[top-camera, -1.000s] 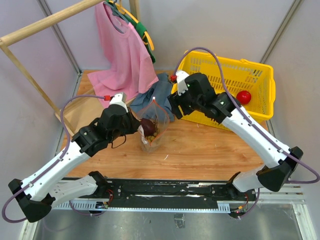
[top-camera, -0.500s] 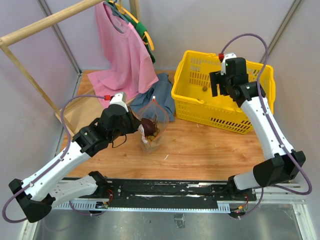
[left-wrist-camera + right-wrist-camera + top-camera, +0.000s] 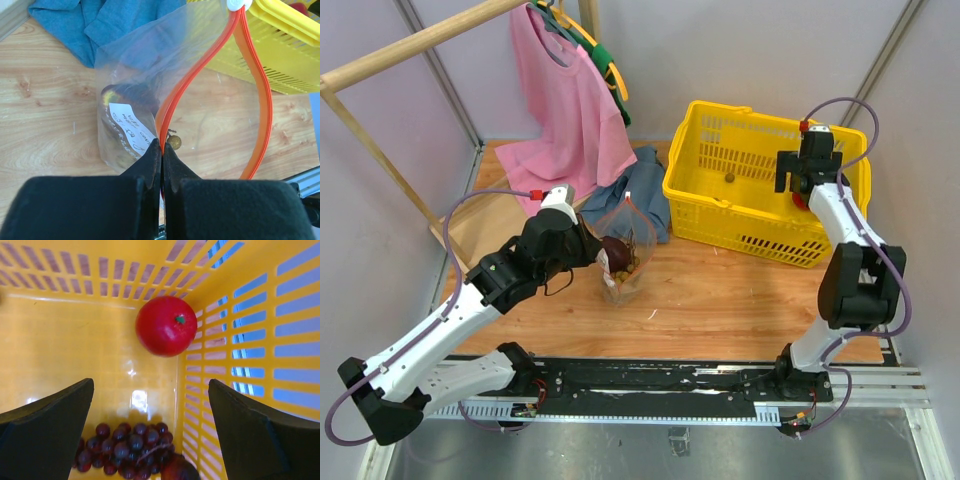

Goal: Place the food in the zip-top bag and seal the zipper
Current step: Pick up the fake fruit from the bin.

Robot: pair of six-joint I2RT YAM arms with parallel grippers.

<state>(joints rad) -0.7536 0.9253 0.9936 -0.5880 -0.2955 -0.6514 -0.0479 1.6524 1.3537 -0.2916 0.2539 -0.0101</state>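
Three toy fruits lie at the right end of the yellow basket (image 3: 760, 232): a red round fruit (image 3: 166, 326) against the slotted wall and a dark purple grape bunch (image 3: 125, 447) close by, with another dark red round fruit beside it. The right gripper (image 3: 151, 390) hangs over them, fingers spread wide, holding nothing. Left of the basket, the zip-top bag (image 3: 135, 65) stands on the wooden table (image 3: 720, 300), mouth gaping, with dark fruit and tan balls (image 3: 174, 143) inside. The left gripper (image 3: 162, 147) is pinched tight on the bag's red-orange zipper (image 3: 255, 75).

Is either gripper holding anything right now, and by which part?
The left gripper is shut on the crinkly clear plastic bag, pinching its red-orange zipper strip at one end of the mouth. The right gripper is open, holding nothing.
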